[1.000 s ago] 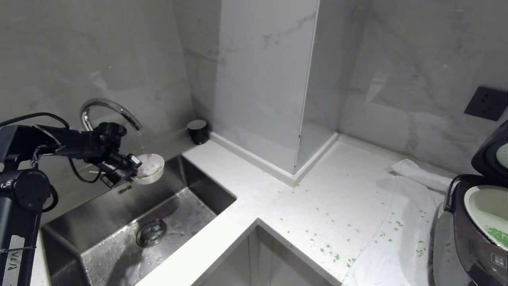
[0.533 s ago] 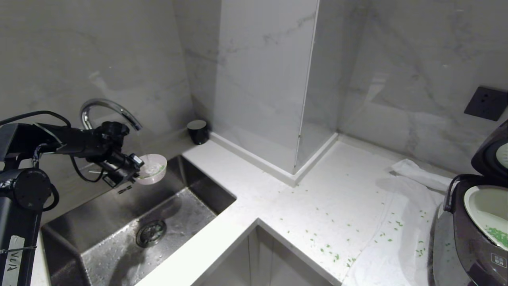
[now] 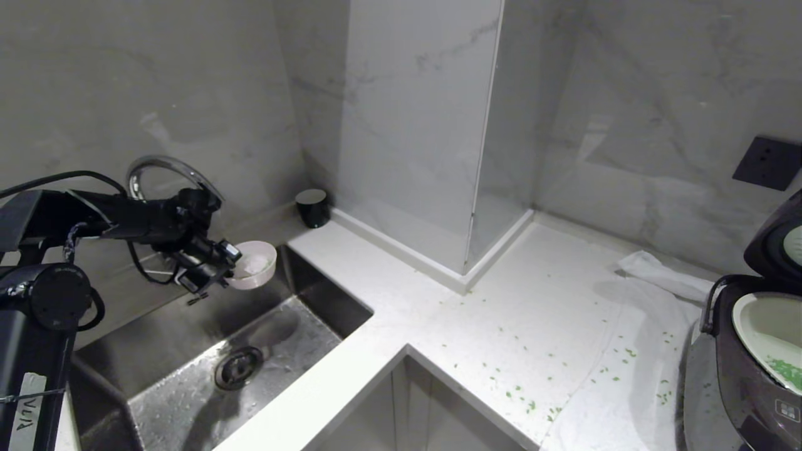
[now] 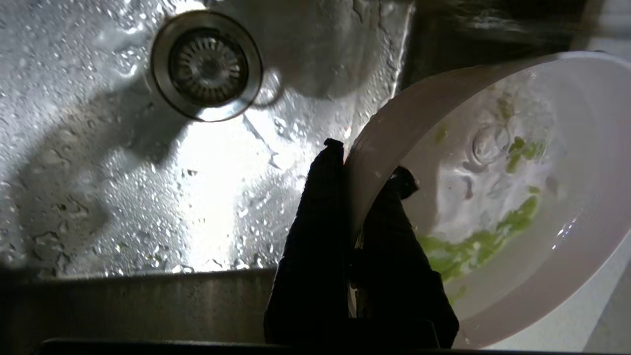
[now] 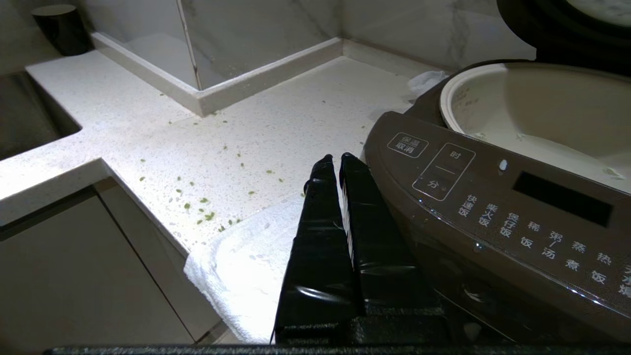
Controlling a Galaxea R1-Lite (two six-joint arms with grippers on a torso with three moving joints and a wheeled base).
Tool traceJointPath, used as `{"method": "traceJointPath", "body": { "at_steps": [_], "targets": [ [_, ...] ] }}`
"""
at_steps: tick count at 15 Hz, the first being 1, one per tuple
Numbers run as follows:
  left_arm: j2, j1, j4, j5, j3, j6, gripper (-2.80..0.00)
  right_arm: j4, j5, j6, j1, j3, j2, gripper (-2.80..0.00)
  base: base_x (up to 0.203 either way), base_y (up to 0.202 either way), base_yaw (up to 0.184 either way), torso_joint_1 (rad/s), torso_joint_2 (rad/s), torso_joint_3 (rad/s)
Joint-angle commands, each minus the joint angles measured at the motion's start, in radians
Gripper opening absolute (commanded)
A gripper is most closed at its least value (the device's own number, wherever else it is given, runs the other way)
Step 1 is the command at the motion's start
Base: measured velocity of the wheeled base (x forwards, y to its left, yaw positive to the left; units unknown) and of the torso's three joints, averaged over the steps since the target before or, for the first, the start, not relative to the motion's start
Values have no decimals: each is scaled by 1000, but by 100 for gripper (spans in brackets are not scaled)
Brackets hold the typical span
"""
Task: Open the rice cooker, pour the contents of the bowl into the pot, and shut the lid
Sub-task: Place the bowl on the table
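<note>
Presently the left gripper [image 4: 367, 162] has its jaws clamped on the rim of the bowl [image 4: 498, 197], held over the sink [image 3: 188, 351]. Wet inside, with contents [image 4: 473, 246] clinging, it likely handles light, rigid and slippery; the rim pinch seems adequate if kept level. The right gripper [image 5: 337, 162], jaws together, idles beside the rice cooker [image 5: 498, 207], lid [image 3: 774, 241] raised, pot [image 3: 764, 329] exposed, well apart from the bowl.
</note>
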Motion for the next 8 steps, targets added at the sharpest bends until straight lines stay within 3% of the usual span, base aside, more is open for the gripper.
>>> {"method": "traceJointPath", "body": {
  "at_steps": [1, 8],
  "targets": [
    [-25, -49, 21, 1, 1, -23, -280, 0, 0, 0, 0, 2, -1, -280, 0, 0, 0, 0, 0, 0],
    [-52, -180, 86, 1, 5, -54, -280, 0, 0, 0, 0, 2, 1, -280, 0, 0, 0, 0, 0, 0]
  ]
}}
